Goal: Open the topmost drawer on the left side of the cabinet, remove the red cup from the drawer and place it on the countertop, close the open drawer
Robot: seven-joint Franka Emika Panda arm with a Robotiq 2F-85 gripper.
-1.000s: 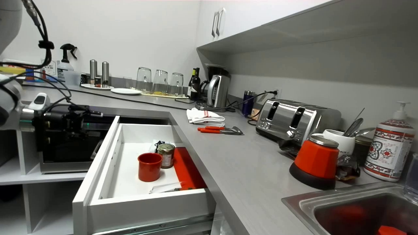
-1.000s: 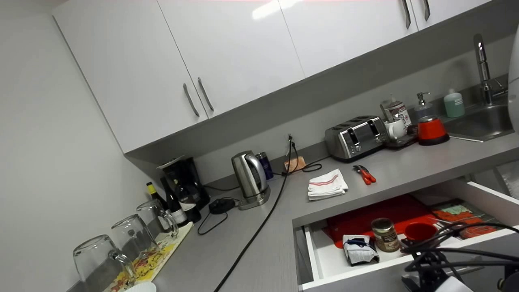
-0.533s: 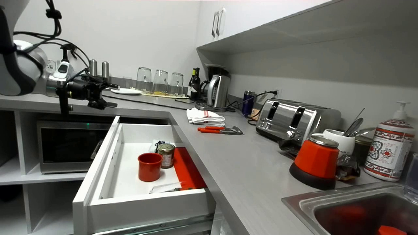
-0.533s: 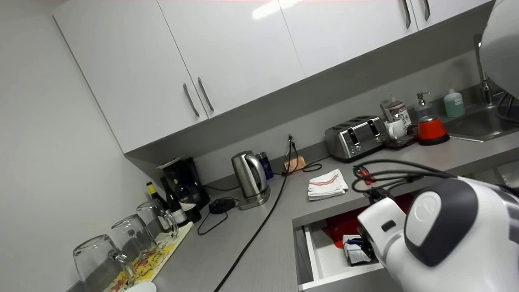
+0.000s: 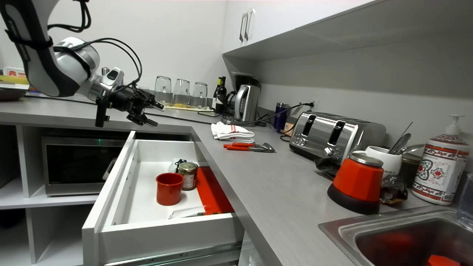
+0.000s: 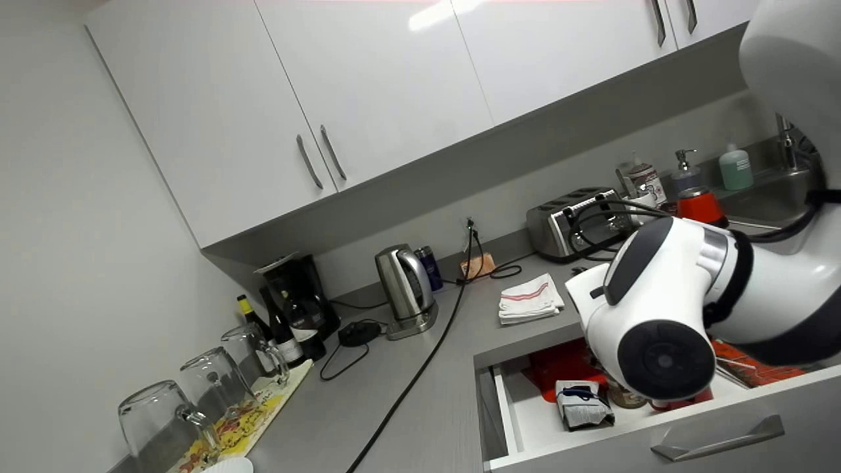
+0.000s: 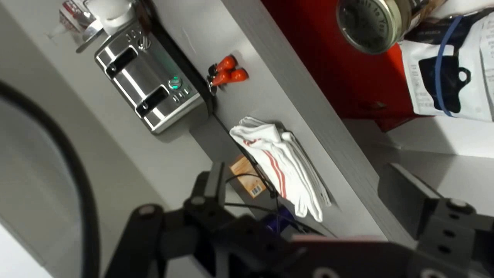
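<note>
The topmost drawer (image 5: 162,234) stands open in both exterior views; its front has a silver bar handle in an exterior view (image 6: 716,443). The red cup (image 5: 170,192) stands upright inside it, beside a jar. The arm mostly hides the cup in an exterior view (image 6: 686,399), and it does not show in the wrist view. My gripper (image 5: 157,115) is open and empty, in the air above and behind the drawer, tilted downward. In the wrist view its fingers (image 7: 307,177) are wide apart. The countertop (image 5: 255,181) runs along the drawer. The white cabinet (image 5: 26,162) has open shelf bays.
In the drawer are a lidded jar (image 5: 188,175), a packet (image 6: 583,404) and a red sheet (image 5: 212,192). On the countertop are a folded towel (image 5: 232,132), red-handled tools (image 5: 247,147), a toaster (image 5: 336,136) and a red-orange vessel (image 5: 358,184). A sink (image 5: 406,236) lies beyond.
The arm has risen from in front of the microwave, beside the drawer front, and swung toward the countertop corner above the drawer's far end. The drawer and the red cup have not moved.
</note>
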